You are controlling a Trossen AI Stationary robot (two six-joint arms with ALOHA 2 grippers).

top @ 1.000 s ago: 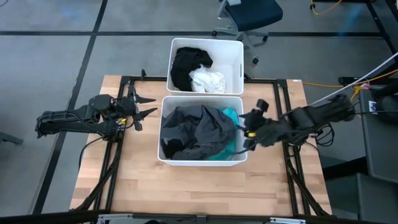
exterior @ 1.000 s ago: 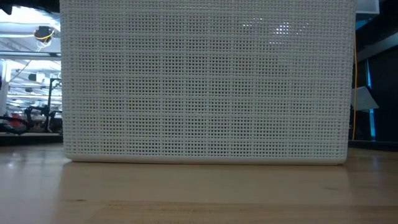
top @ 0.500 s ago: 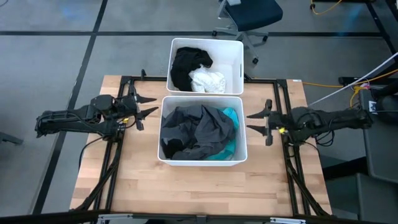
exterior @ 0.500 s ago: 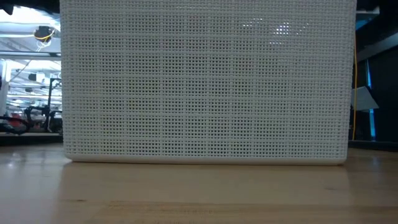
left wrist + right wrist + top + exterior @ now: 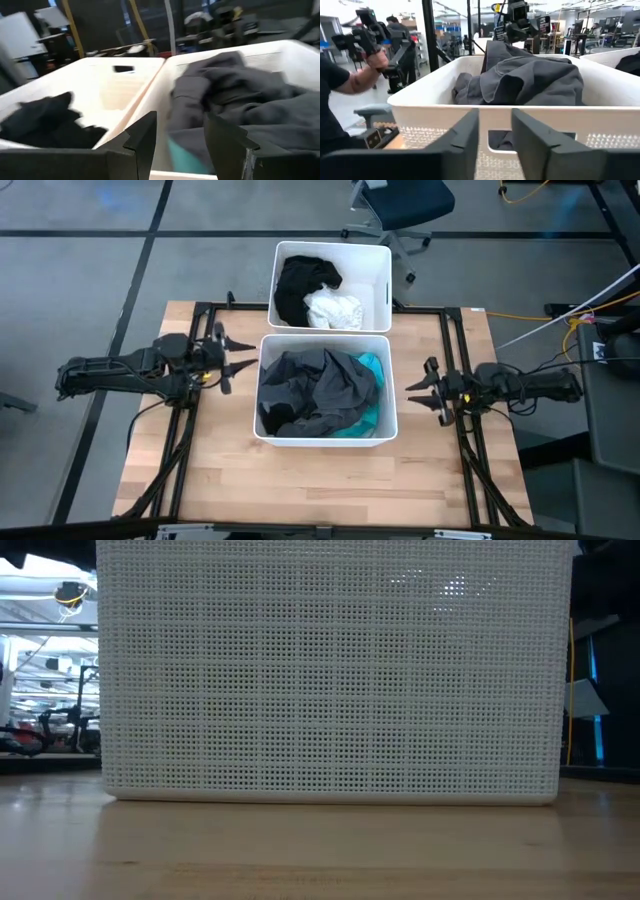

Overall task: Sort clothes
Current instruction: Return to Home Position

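Since both pairs of fingers (image 5: 142, 145) are spread and empty, nothing can drop: left gripper (image 5: 236, 355) just beside the near white perforated plastic bin (image 5: 325, 440), right gripper (image 5: 420, 388) near its opposite wall. Dark grey and teal fabric clothes (image 5: 325, 385) heap above that rim; black and white ones (image 5: 315, 292) lie in the far white bin (image 5: 383, 275). I'd guess a low-swinging fingertip could clip the wall or snag a fold.

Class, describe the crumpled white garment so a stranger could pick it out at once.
On the light wooden table stand two white rectangular plastic bins. Take the upper bin in the high view. Inside, the crumpled white garment lies beside a black garment; it is the only white cloth showing.
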